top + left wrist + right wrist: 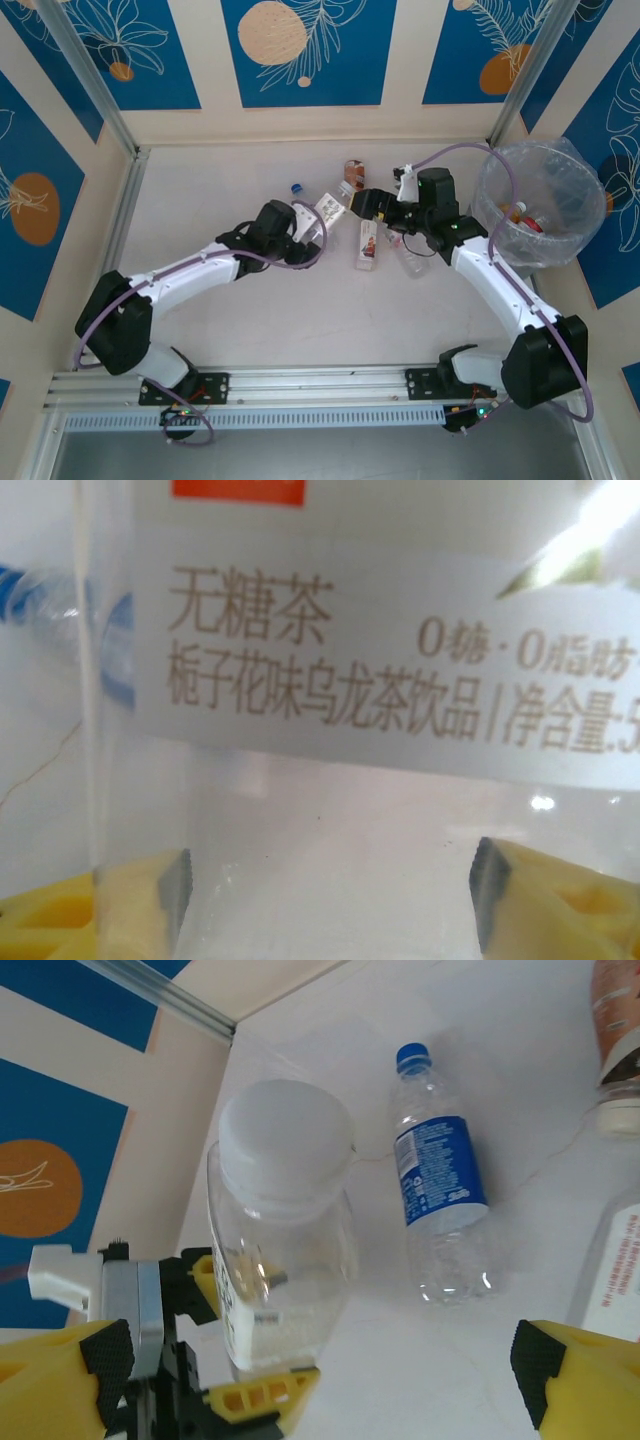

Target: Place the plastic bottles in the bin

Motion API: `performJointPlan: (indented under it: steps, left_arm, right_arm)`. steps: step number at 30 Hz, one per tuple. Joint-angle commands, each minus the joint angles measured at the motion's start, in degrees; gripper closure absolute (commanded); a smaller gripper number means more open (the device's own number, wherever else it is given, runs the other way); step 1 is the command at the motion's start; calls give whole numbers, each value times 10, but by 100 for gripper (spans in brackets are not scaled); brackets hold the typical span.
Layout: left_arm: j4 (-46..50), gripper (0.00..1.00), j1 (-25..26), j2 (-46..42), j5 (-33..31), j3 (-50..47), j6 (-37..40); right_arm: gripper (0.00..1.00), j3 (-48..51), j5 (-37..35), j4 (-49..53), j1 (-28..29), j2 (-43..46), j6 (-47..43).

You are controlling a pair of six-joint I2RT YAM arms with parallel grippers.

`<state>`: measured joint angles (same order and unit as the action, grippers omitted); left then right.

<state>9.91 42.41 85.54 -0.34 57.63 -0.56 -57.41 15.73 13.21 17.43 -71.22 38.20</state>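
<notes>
Your left gripper (312,222) is closed partway on a clear bottle (332,207) with a white label and white cap. In the left wrist view the dark pads (172,880) sit on either side of the bottle's body, with the label's printed text just above them. The right wrist view shows the same grip from the far side, with the yellow fingers clamped low on the bottle and the cap end pointing at the camera. Whether its base touches the desk (250,320) you cannot tell.

Your right gripper (362,202) is spread wide and holds nothing. It sits just beside the cap end of that bottle, near the middle of the desk.

Other bottles lie loose on the desk:
- a blue-labelled bottle (440,1175) with a blue cap, on its side beyond the held one
- a brown bottle (354,170) toward the back wall
- a bottle with a reddish label (368,245) just under the right gripper
- a bare clear bottle (412,262), partly under the right arm

The bin (560,250) stands at the far right, well apart from both grippers — inside its crinkly liner there is something red and orange (522,215).
</notes>
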Motion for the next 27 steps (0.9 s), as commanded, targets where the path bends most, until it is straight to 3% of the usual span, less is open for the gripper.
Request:
performJointPlan:
  steps: [1,7,11,14,27]
  left_arm:
    - [-37,31,18,-11,19,6,28]
    - [-40,31,33,5,41,25,35]
    - [-61,30,33,11,48,21,27]
    - [-72,30,34,13,61,20,24]
    - [-80,29,40,15,70,33,-5]
  right_arm:
    - [0,-33,32,-17,-1,-4,25]
    - [7,-29,18,-48,-2,-14,60]
    - [23,-13,-9,-64,-5,-11,77]
    - [30,-10,-10,-76,-5,-11,75]
    - [37,13,-84,-145,16,-16,82]
